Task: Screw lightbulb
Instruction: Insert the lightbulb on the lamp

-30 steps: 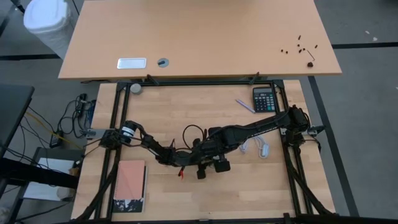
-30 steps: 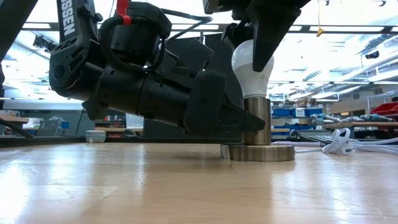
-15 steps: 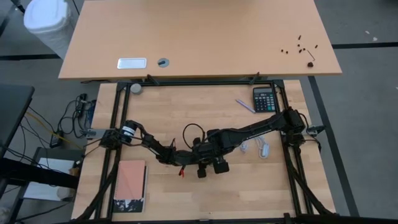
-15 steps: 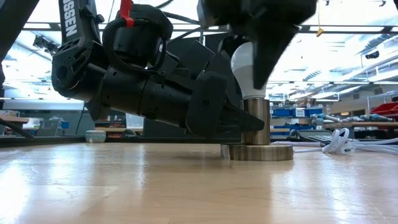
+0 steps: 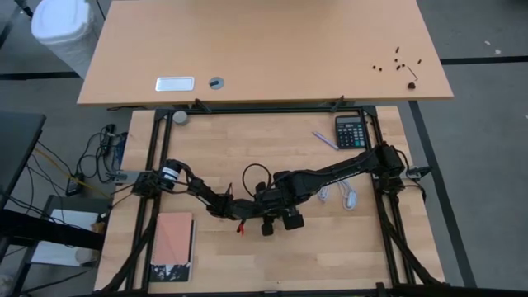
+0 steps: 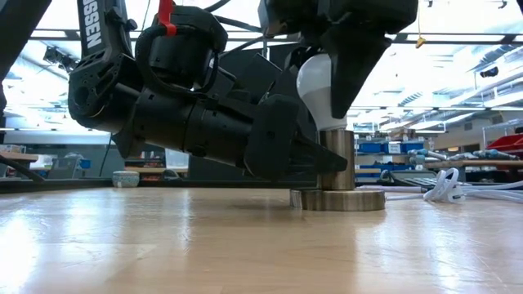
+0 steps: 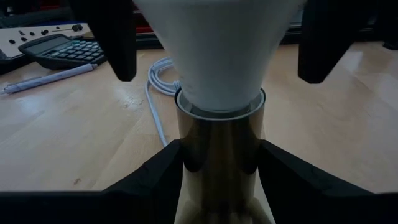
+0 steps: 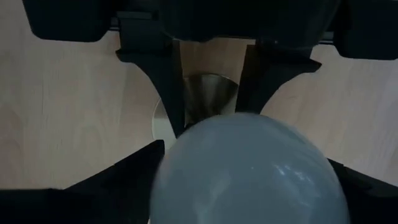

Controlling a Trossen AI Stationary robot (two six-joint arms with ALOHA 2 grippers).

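I'm watching the small white pear-shaped lightbulb (image 6: 323, 94) sitting neck-down in the brushed-metal cylindrical socket on its round base (image 6: 337, 175), its long axis running nearly upright but leaning slightly off the socket's line. My right gripper (image 8: 249, 171) is coming straight down over the globe, fingers flanking it; I cannot tell whether they are gripping it. My left gripper (image 7: 219, 168) is lying level beside the socket, its fingers clamped on the metal barrel, bracing it
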